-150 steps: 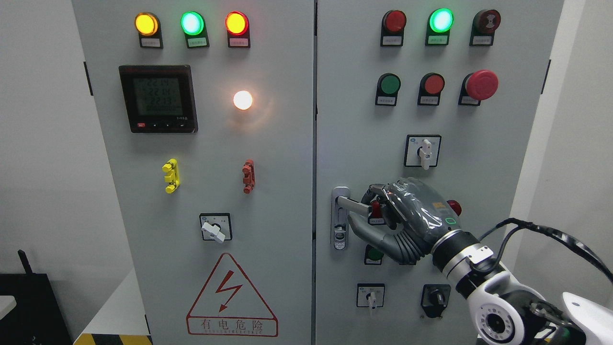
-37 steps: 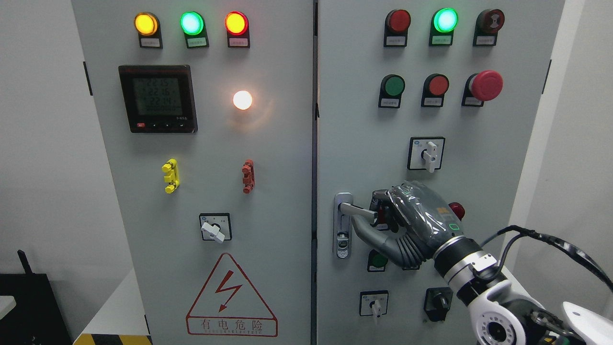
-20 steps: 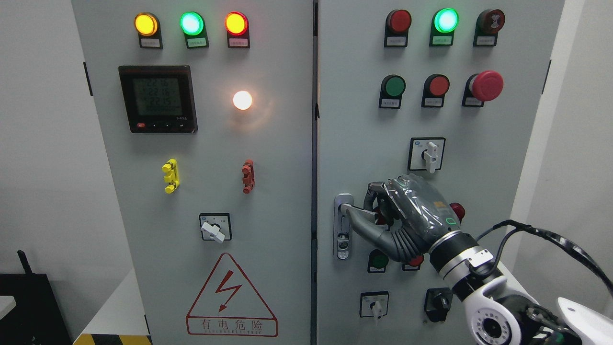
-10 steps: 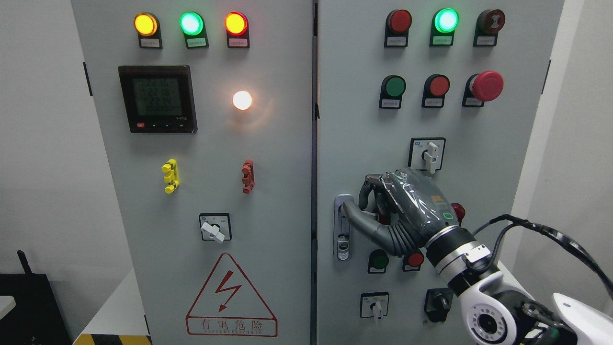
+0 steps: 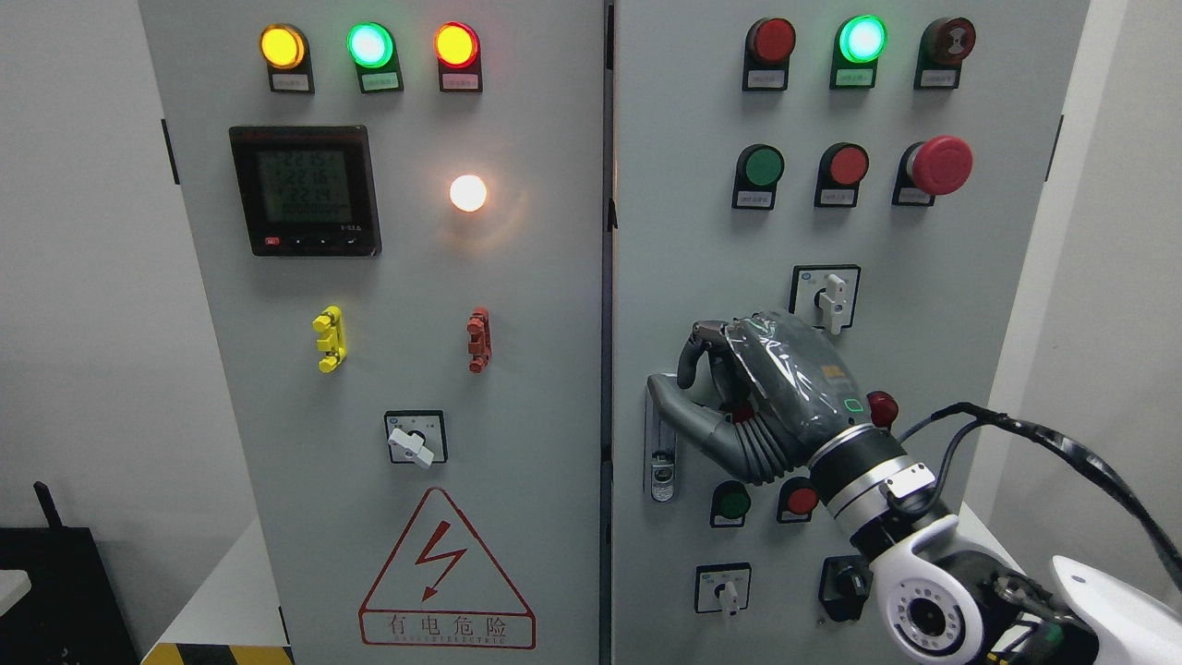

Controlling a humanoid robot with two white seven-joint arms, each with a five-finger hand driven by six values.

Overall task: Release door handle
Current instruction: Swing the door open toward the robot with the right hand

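Right robot hand [image 5: 739, 388], fingers loosely curled and grasping nothing, just right of one silver door handle [image 5: 659, 453] on grey cabinet door [image 5: 683, 259], thumb over handle's top.

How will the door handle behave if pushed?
Probably stiff: the handle looks metal and is mounted on the door. It likely pivots rather than bends. Its shiny finish may be slippery for the right hand.

Above, 5 lit lamps [image 5: 369, 44], a dark meter [image 5: 305, 190], a red mushroom button [image 5: 942, 164]; below, a warning triangle [image 5: 447, 573].
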